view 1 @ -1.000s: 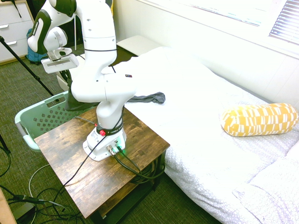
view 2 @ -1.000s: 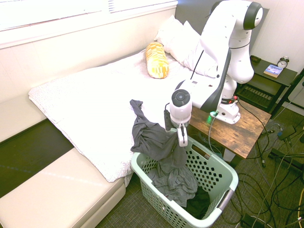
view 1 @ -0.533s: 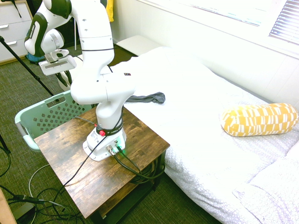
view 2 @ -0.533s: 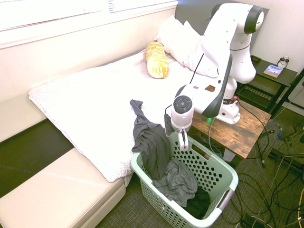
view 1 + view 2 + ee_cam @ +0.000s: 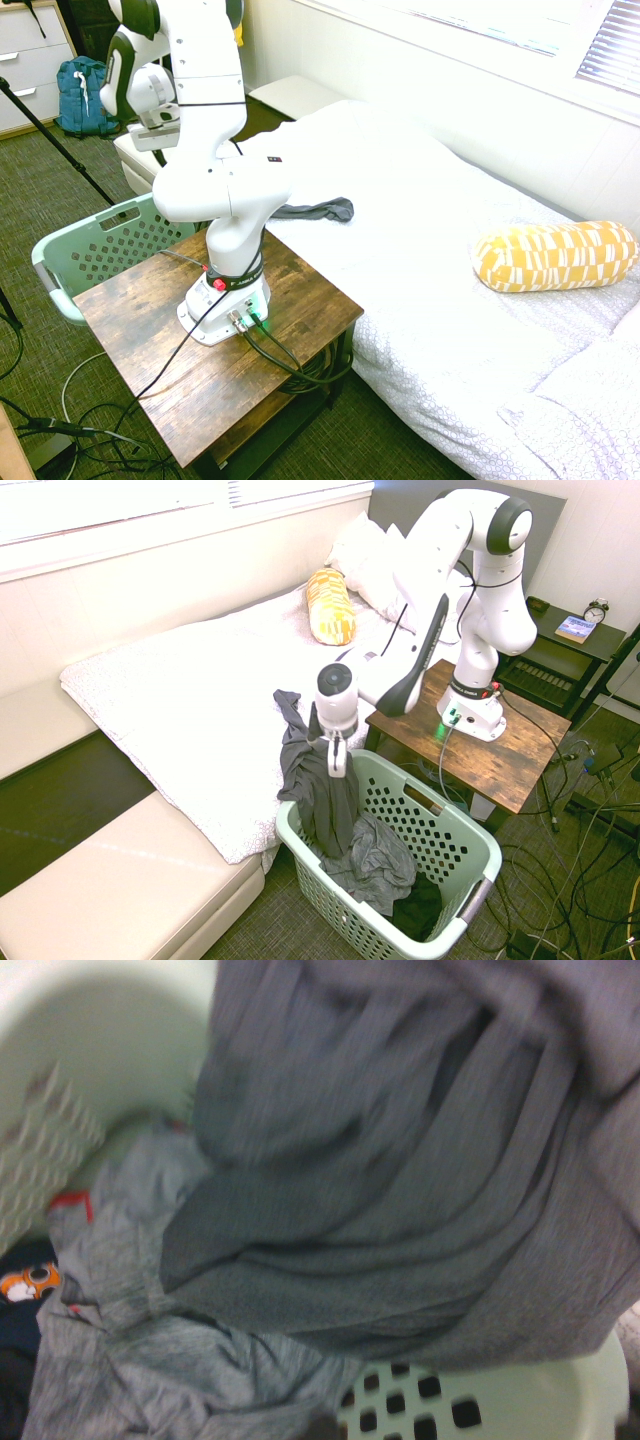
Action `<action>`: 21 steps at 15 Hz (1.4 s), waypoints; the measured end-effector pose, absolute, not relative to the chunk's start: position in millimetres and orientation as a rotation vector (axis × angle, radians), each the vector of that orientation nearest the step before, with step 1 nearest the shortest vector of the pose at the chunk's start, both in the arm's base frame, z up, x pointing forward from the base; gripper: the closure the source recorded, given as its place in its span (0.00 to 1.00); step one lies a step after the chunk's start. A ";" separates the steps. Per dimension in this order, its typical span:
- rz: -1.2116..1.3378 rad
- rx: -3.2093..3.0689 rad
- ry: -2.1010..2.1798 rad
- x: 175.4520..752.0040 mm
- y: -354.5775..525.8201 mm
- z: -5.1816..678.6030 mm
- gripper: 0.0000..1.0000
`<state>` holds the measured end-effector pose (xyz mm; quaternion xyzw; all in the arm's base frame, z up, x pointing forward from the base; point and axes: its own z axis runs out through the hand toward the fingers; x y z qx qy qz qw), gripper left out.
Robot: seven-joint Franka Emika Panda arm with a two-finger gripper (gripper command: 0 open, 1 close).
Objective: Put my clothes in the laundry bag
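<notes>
The clothes point(image 5: 312, 780), a dark grey garment, hang from the bed's edge over the rim of the mint-green laundry bag point(image 5: 482, 852), their lower part inside it. One end still lies on the bed point(image 5: 318, 210). My gripper point(image 5: 338, 760) points down right beside the hanging fabric, above the basket's near rim; it is open and holds nothing. In the wrist view the grey folds point(image 5: 400, 1180) fill most of the picture, above the basket's pierced wall point(image 5: 540, 1415). The first exterior view shows the basket point(image 5: 95, 250) behind the arm, with the gripper partly hidden.
More grey and dark laundry point(image 5: 385, 865) lies in the basket. A wooden table point(image 5: 505, 755) stands next to it. The white bed point(image 5: 190, 710) carries a yellow pillow point(image 5: 330, 605). A cushioned bench point(image 5: 120, 880) flanks the bed. A blue backpack point(image 5: 80, 95) sits on the floor.
The garment dropped out of my gripper and slumped over the rim into the basket. The gripper opened and swung from over the basket toward the bed side.
</notes>
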<state>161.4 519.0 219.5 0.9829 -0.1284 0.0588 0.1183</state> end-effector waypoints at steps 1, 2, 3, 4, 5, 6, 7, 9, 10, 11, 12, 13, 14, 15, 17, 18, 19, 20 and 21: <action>0.169 2.882 -0.444 189.6 513.9 217.9 0.00; 0.161 2.882 -0.490 216.9 504.7 211.6 0.00; 0.149 2.880 -0.515 241.8 493.5 201.5 0.00; 0.138 2.884 -0.522 263.9 481.7 188.8 0.00; 0.137 2.890 -0.514 285.2 467.7 174.1 0.00; 0.128 2.893 -0.520 304.7 453.4 160.2 0.00; 0.097 2.897 -0.543 322.3 439.9 148.4 0.00; -0.031 2.907 -0.600 348.9 418.4 130.1 0.00; -0.109 2.914 -0.629 359.8 411.9 123.2 0.00; -0.180 2.923 -0.669 370.7 407.7 117.7 0.00; -0.241 2.931 -0.709 381.2 404.2 111.7 0.00; -0.300 2.934 -0.745 389.6 400.4 103.4 0.00; -0.357 2.929 -0.778 395.5 396.1 92.1 0.00; -0.409 2.911 -0.807 399.9 390.6 77.5 0.00; -0.495 2.875 -0.847 406.9 381.5 50.5 0.00; -0.530 2.864 -0.848 410.3 379.5 42.3 0.00; -0.552 2.856 -0.843 412.8 379.9 36.7 0.00; -0.577 2.852 -0.839 412.4 383.0 31.2 0.00; -0.606 2.845 -0.832 409.0 387.6 24.2 0.00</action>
